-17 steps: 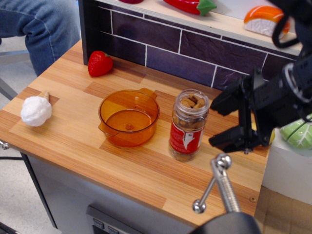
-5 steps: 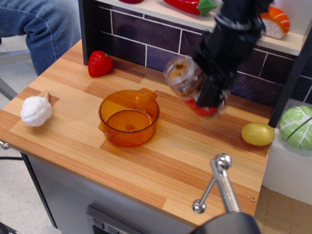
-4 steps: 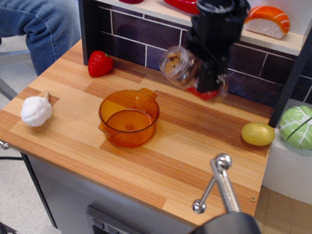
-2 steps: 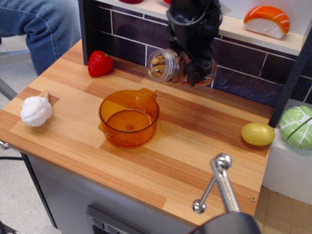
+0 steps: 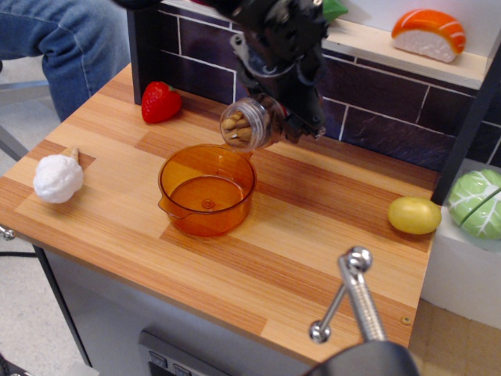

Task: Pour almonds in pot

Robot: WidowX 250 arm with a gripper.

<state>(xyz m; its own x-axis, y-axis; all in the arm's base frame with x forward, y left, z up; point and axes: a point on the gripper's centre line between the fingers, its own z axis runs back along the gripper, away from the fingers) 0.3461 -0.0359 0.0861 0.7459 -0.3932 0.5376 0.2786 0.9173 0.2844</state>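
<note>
The translucent orange pot (image 5: 207, 188) stands on the wooden counter, empty, with its tab handle at the back right. My black gripper (image 5: 286, 110) is shut on the clear jar (image 5: 249, 124) of brown almonds (image 5: 237, 125) and holds it tipped on its side. The jar's open mouth points left and slightly down, just above the pot's back right rim. The almonds lie inside near the mouth. The gripper hides most of the jar's red-and-white label.
A red strawberry (image 5: 160, 102) lies at the back left, a white toy ice cream cone at the left, a yellow lemon (image 5: 414, 215) at the right. A green cabbage (image 5: 477, 205) sits off the counter's right edge. A dark brick wall with a shelf runs behind. A metal handle (image 5: 352, 298) stands in front.
The jar was lifted off the counter, tipped on its side and carried left to the pot's back rim.
</note>
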